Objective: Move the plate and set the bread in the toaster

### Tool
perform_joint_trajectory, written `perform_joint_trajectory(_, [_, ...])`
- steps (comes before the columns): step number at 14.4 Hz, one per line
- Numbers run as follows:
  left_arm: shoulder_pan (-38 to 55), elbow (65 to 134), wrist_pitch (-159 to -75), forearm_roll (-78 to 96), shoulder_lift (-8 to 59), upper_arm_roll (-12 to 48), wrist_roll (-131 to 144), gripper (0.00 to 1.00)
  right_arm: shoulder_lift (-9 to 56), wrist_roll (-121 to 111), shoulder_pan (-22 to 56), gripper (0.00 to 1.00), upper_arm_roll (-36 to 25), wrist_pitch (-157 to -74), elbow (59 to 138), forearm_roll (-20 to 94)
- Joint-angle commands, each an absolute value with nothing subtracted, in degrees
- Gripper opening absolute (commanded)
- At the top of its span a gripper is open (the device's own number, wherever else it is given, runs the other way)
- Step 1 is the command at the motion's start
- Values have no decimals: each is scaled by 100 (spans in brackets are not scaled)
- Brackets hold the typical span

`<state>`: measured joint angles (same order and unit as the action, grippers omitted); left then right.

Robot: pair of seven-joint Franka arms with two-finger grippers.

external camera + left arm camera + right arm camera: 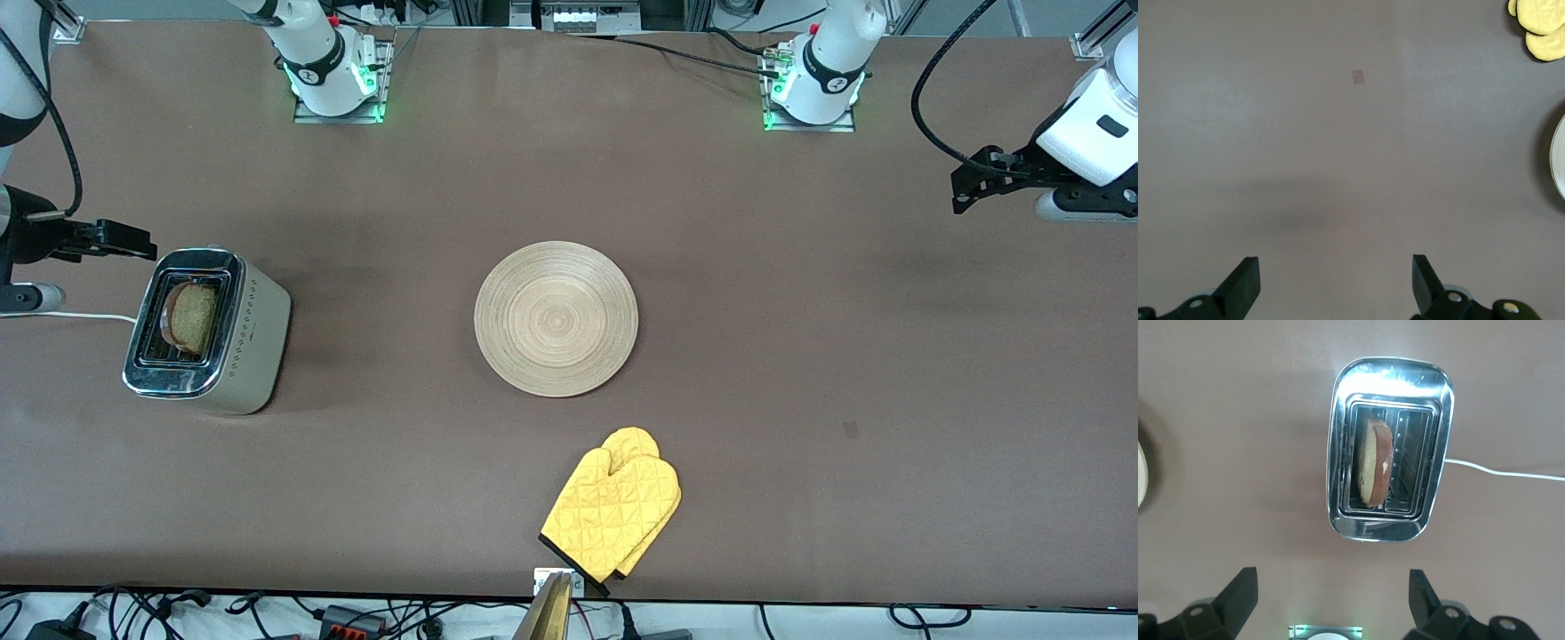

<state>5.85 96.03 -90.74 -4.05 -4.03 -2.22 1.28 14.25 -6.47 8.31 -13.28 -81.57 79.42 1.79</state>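
The bread stands in the toaster, so both hands are released and empty: right hand above the toaster, left hand over bare counter, plate mid-counter.

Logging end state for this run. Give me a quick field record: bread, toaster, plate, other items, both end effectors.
bread: standing in one slot of the toaster, top edge sticking out
toaster: upright, at the right arm's end of the table, white cord attached
plate: bare, mid-table
oven mitt: yellow, nearer the front camera than the plate
left end effector: open, holding nothing, over bare table at the left arm's end
right end effector: open, holding nothing, above the table beside the toaster
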Motion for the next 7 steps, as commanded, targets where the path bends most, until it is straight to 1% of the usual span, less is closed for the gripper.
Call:
perform_joint_trajectory(1, [563, 9404, -8930, -343, -316, -229, 114, 100, 951, -501, -139, 100, -441, -8445, 8497, 246])
perform_joint_trajectory(5, [563, 9404, -8930, -343, -316, -229, 114, 100, 300, -545, -202, 100, -255, -9297, 9437, 0])
perform_joint_trajectory(7, [563, 9404, -8930, -343, -316, -229, 114, 100, 237, -527, -167, 100, -229, -9351, 9545, -44])
